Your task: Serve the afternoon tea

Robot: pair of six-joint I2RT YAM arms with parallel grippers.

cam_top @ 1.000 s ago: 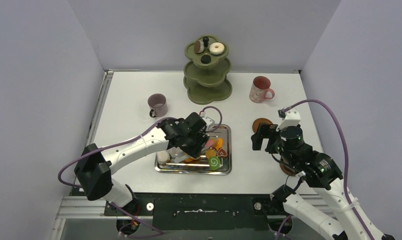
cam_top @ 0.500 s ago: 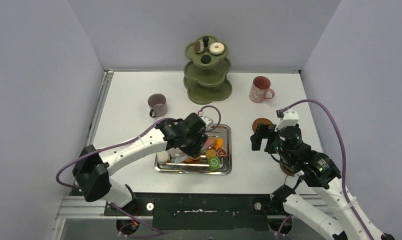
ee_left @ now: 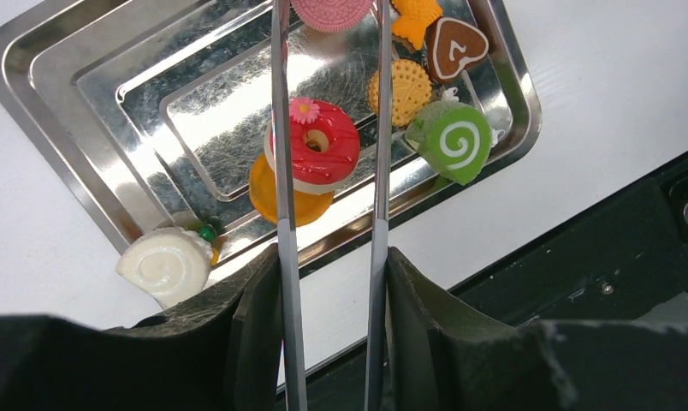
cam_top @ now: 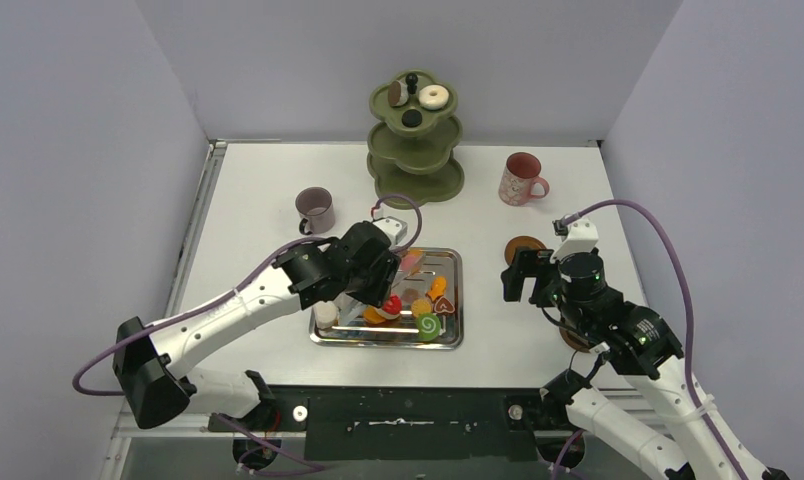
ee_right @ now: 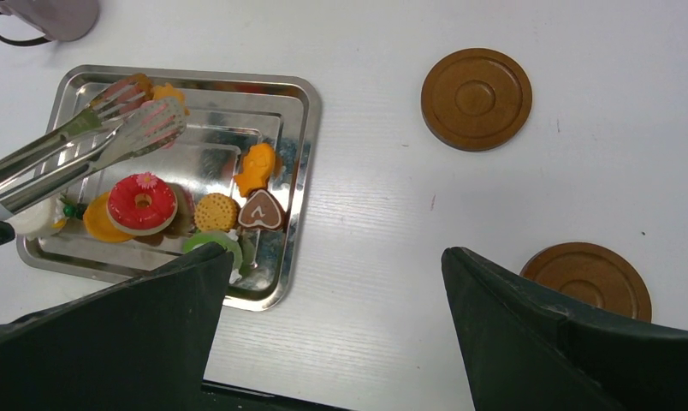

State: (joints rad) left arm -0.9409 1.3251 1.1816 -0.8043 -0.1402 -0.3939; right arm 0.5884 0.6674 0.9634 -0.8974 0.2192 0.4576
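Picking off the tray (ee_left: 67,128) with tongs (ee_left: 281,171) clamped in the left claw (ee_left: 330,265), right claw (ee_right: 334,257) apart; next, probably pinching the pink cookie (ee_left: 315,154) for the stand (cam_top: 414,150) at 12 o'clock.

Metal tongs (ee_right: 84,150) above steel tray (ee_right: 238,90)

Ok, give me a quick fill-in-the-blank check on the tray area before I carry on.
The left pincer grips the metal ___.
The red donut rests on an ___ disc.
The right pincer stands ___, holding nothing.
___ brown coasters lie on the table.
Missing: tongs, orange, open, two.
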